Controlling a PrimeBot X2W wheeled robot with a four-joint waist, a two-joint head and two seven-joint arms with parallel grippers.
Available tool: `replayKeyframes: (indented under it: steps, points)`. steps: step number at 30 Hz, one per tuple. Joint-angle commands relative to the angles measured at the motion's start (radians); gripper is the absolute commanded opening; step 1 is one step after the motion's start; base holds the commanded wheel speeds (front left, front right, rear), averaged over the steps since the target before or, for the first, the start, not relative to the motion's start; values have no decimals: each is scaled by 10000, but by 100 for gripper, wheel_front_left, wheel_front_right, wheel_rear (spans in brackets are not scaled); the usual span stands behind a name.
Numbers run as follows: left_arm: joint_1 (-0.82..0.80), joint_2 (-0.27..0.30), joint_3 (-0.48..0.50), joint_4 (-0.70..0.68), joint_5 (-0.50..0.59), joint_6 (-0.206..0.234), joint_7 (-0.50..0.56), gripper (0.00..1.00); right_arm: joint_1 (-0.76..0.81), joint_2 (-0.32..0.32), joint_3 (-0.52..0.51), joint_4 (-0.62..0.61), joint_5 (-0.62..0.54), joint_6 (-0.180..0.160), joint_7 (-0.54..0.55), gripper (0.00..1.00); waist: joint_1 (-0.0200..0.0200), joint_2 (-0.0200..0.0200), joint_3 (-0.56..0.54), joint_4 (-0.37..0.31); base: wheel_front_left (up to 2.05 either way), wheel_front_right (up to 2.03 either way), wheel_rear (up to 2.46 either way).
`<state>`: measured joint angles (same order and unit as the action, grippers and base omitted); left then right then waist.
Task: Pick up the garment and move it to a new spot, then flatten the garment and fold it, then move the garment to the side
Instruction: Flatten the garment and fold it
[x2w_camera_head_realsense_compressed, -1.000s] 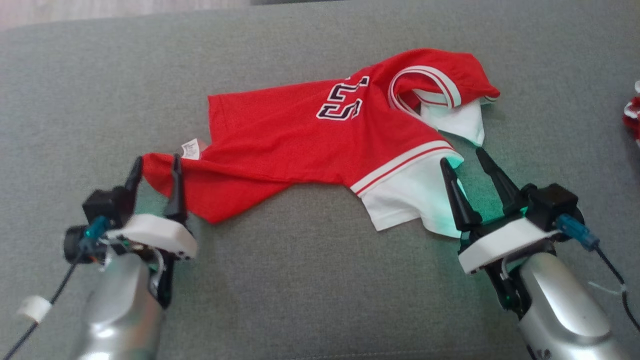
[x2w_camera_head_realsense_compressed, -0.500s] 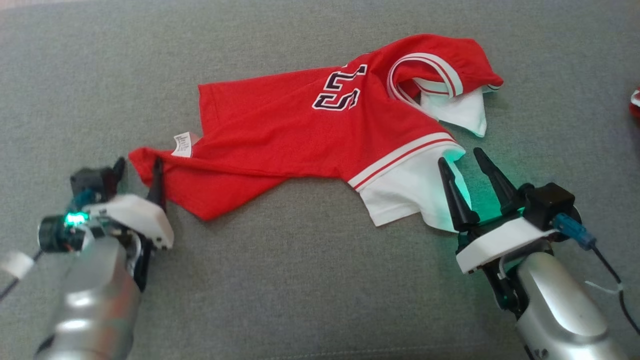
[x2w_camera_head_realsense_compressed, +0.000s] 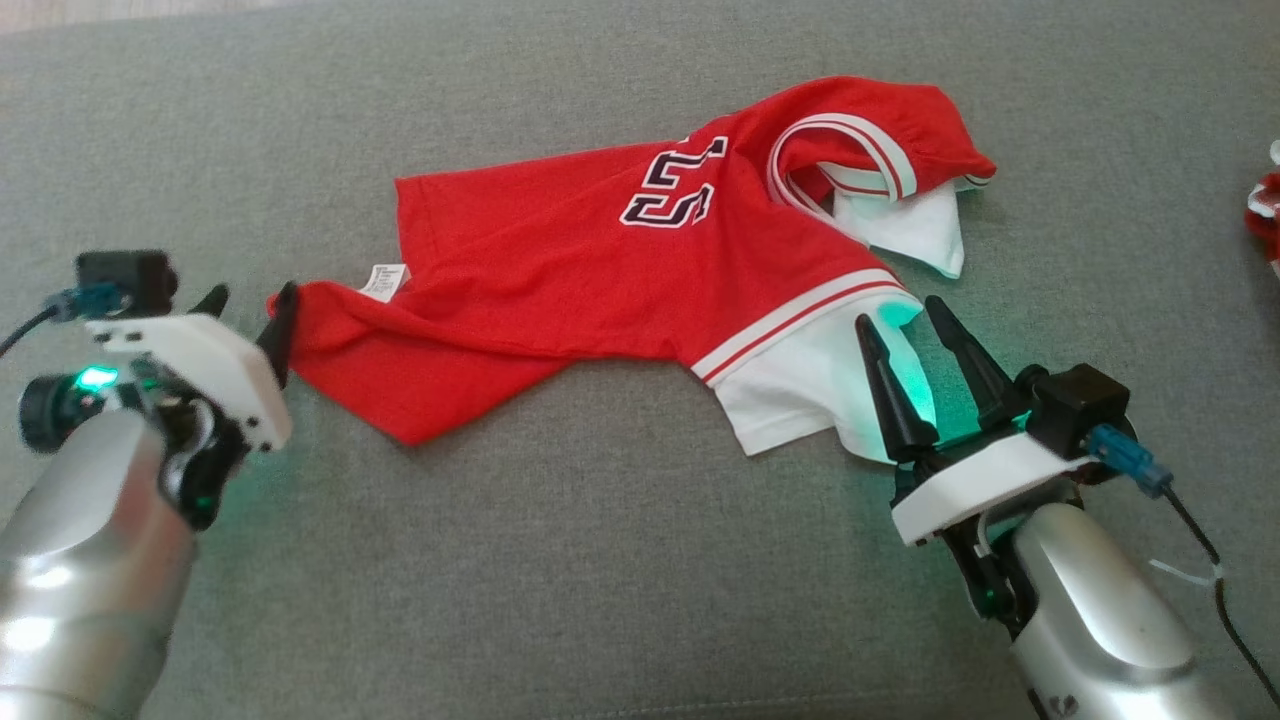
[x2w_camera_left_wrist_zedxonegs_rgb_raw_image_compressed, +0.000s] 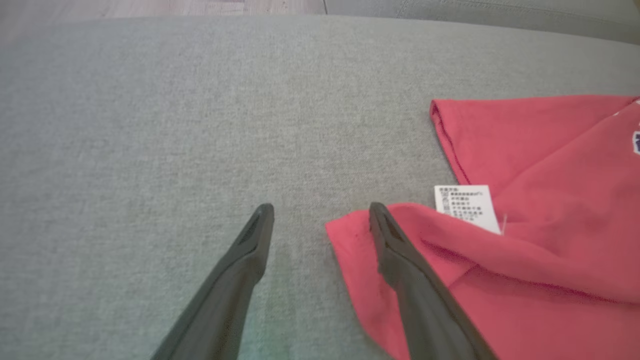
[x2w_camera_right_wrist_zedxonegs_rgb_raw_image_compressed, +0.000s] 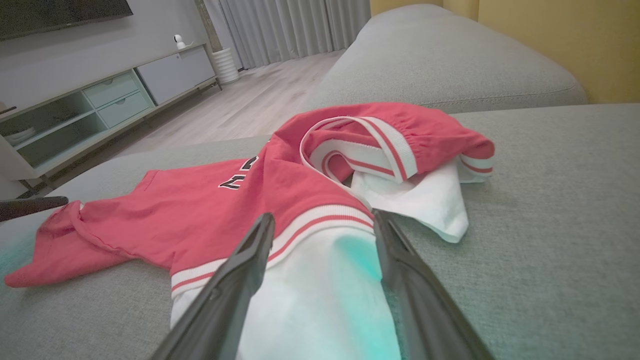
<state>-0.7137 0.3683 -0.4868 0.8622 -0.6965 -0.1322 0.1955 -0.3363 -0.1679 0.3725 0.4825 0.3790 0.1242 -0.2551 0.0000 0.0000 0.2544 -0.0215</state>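
Note:
The garment (x2w_camera_head_realsense_compressed: 560, 270) is a red jersey with white sleeves and a dark number, lying crumpled on the grey sofa cushion (x2w_camera_head_realsense_compressed: 600, 560). My left gripper (x2w_camera_head_realsense_compressed: 250, 295) is open at its lower left hem corner. In the left wrist view that gripper (x2w_camera_left_wrist_zedxonegs_rgb_raw_image_compressed: 321, 207) has its right finger lying over the hem corner of the garment (x2w_camera_left_wrist_zedxonegs_rgb_raw_image_compressed: 550, 150), by the white label (x2w_camera_left_wrist_zedxonegs_rgb_raw_image_compressed: 467, 207), and holds nothing. My right gripper (x2w_camera_head_realsense_compressed: 898, 312) is open, its fingers straddling the near white sleeve (x2w_camera_head_realsense_compressed: 800, 390). The right wrist view shows this gripper (x2w_camera_right_wrist_zedxonegs_rgb_raw_image_compressed: 322, 216) over the garment's (x2w_camera_right_wrist_zedxonegs_rgb_raw_image_compressed: 210, 210) sleeve.
Another red and white item (x2w_camera_head_realsense_compressed: 1265, 215) lies at the cushion's right edge. Beyond the sofa, the right wrist view shows wooden floor (x2w_camera_right_wrist_zedxonegs_rgb_raw_image_compressed: 240, 110), a low cabinet (x2w_camera_right_wrist_zedxonegs_rgb_raw_image_compressed: 100, 100) and the sofa's raised arm (x2w_camera_right_wrist_zedxonegs_rgb_raw_image_compressed: 450, 55). Bare cushion lies left of the garment and in front of it.
My left gripper has drawn back to the left, from straddling the hem corner to its edge. The right gripper has hardly moved. The head camera has shifted slightly.

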Motion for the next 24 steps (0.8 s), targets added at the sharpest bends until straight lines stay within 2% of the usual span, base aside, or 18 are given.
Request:
replayKeyframes:
  steps: [1, 10, 17, 24]
  points:
    - [-52, 669, 38, -431, -360, 17, 95, 100, -173, 81, 155, -261, 98, 65, -66, 100, 0, 0, 20, -31, 0, 0, 0]
    - [26, 1517, -958, -1053, -1793, 16, 120, 100, -253, -3, 92, -270, 116, 65, -66, 100, 0, 0, 333, -170, 0, 0, 0]
    - [-43, 1586, -1501, -1278, -2561, 16, -93, 100, -319, 3, 41, -279, 92, 65, -67, 100, 0, 0, 463, -232, 0, 0, 0]
    - [-118, 1886, -2323, -1571, -3054, 16, -354, 100, -319, 37, 16, -181, 87, 65, -67, 100, 0, 0, 440, -209, 0, 0, 0]
